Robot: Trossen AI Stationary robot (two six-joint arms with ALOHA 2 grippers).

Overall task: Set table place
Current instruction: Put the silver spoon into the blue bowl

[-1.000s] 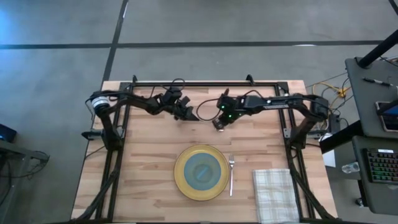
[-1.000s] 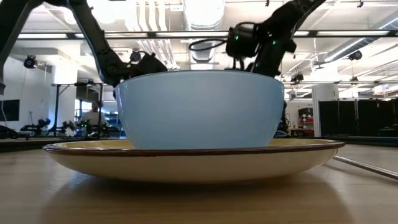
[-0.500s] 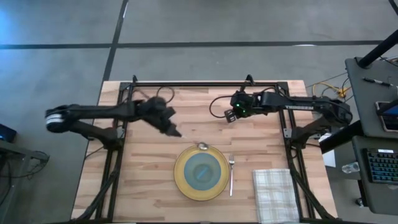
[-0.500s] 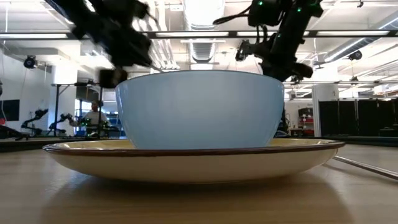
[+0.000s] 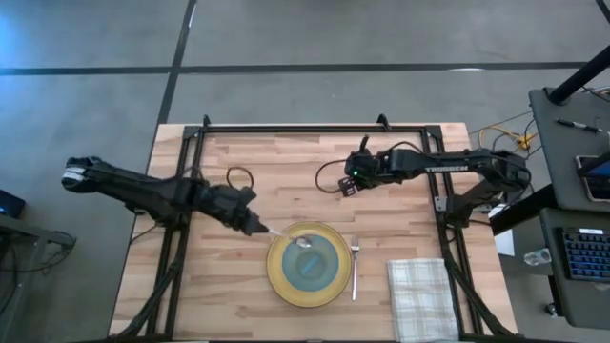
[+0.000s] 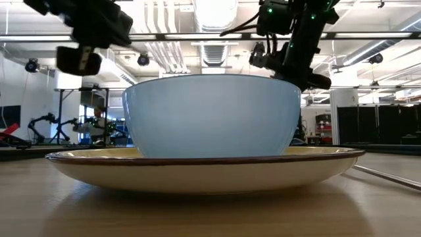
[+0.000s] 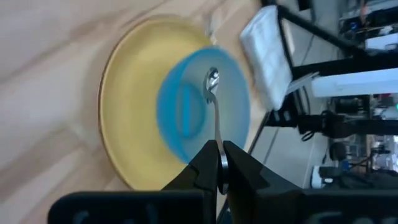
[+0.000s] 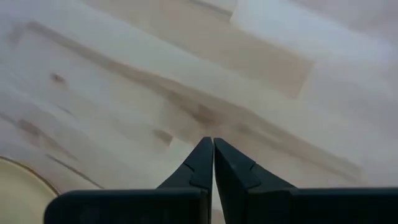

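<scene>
Overhead, the left gripper (image 5: 255,225) sits just off the yellow plate's (image 5: 278,278) rim on the left arm's side, its fingers (image 7: 200,167) pinched tight on the handle of a silver spoon (image 5: 294,238). Spoon reaches out from the fingertips over the plate rim; its bowl end hangs above the far edge of the translucent blue bowl (image 5: 312,266). Left wrist view confirms: handle clamped between the two dark fingers, spoon head over the blue bowl's interior; contact with the bowl cannot be told. Blue bowl sits centred on the plate, upright; from the low view it fills the middle of the frame, resting on the plate (image 6: 197,168), which lies flat on the table (image 6: 79,210). Silver fork (image 5: 354,270) lies on the wood just beside the plate on the right arm's side, tines pointing toward the far edge, not touching the rim as far as can be seen. Pale checked napkin (image 5: 420,295) lies flat past the fork, near the table's corner on the right arm's side, reaching the near edge. Right gripper (image 5: 351,177) hangs over bare planks well apart from the place setting, toward the far side of the table (image 5: 229,295); its wrist view shows the two fingers (image 8: 202,163) pressed together with nothing between them, light wood below and a sliver of plate rim (image 8: 18,186) at the edge. Low view: both arms come in from above, behind the bowl, the left gripper (image 6: 82,56) on one side and the right arm on the other.
</scene>
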